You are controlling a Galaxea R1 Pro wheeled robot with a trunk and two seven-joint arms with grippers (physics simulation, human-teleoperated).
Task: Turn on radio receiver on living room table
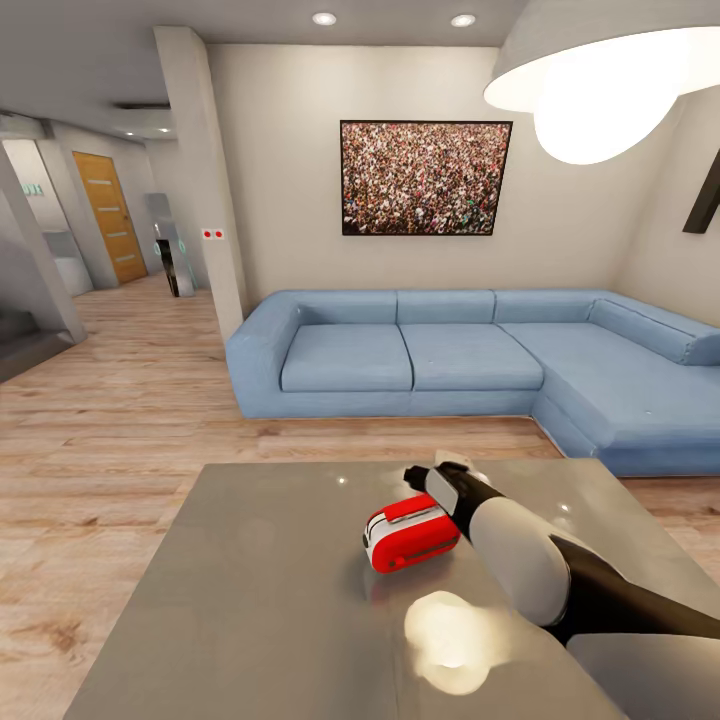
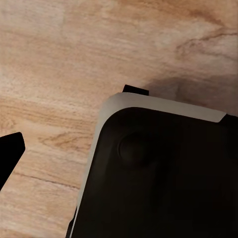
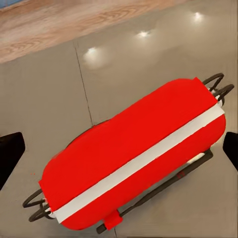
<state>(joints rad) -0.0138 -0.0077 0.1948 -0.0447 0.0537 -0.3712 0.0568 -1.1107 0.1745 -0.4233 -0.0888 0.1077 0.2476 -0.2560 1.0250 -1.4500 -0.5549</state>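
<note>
We look across a living room with a light wood plank floor (image 1: 110, 440) and beige walls. A blue L-shaped sofa (image 1: 470, 360) runs along the far wall and turns down the right side; above it hangs a framed picture of a crowd (image 1: 426, 177). A glowing dome pendant lamp (image 1: 610, 75) hangs at the upper right, and a hallway with a wooden door (image 1: 110, 215) opens at the left.

In front of us lies the table (image 1: 250, 600) — a glossy grey top that mirrors the ceiling lights. The radio receiver (image 1: 410, 535) sits on it right of centre, red with white trim.

Our right arm reaches over the table, its gripper (image 1: 440, 478) just beside the radio's far end. From the right wrist, we see the radio (image 3: 134, 156) between two dark fingertips (image 3: 10, 153) spread well apart — released, touching nothing.

From the left wrist, we see floor planks (image 2: 64, 64), a dark rounded panel with a pale edge (image 2: 163, 173) and one dark fingertip (image 2: 10, 158); we cannot tell that hand's state.
</note>
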